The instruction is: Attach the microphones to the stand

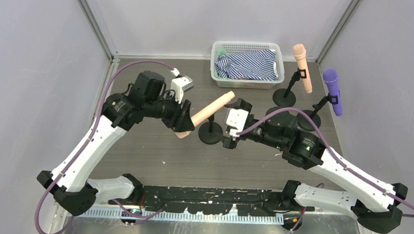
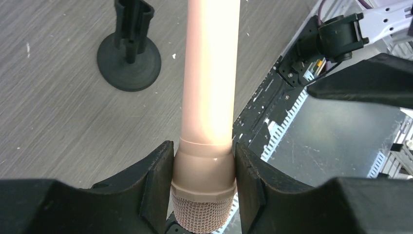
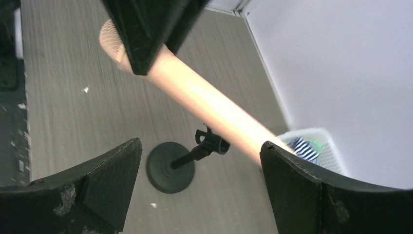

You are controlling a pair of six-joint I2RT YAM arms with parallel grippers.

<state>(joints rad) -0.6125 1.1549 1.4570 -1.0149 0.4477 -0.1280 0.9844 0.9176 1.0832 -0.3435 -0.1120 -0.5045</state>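
Note:
My left gripper (image 1: 182, 121) is shut on a peach-pink microphone (image 1: 211, 109) just behind its mesh head, handle slanting up to the right; it also shows in the left wrist view (image 2: 207, 117) and the right wrist view (image 3: 195, 95). An empty black stand (image 1: 210, 133) with a clip on top sits just below the handle, also in the left wrist view (image 2: 129, 58) and the right wrist view (image 3: 173, 165). My right gripper (image 1: 228, 132) is open and empty beside that stand. A second peach-pink microphone (image 1: 302, 67) and a purple microphone (image 1: 333, 91) sit clipped in stands at the back right.
A white basket (image 1: 248, 48) holding striped cloth stands at the back centre. The two filled stands have round black bases (image 1: 285, 97) near the right arm. Grey walls close in left, back and right. A black rail (image 1: 212, 193) runs along the near edge.

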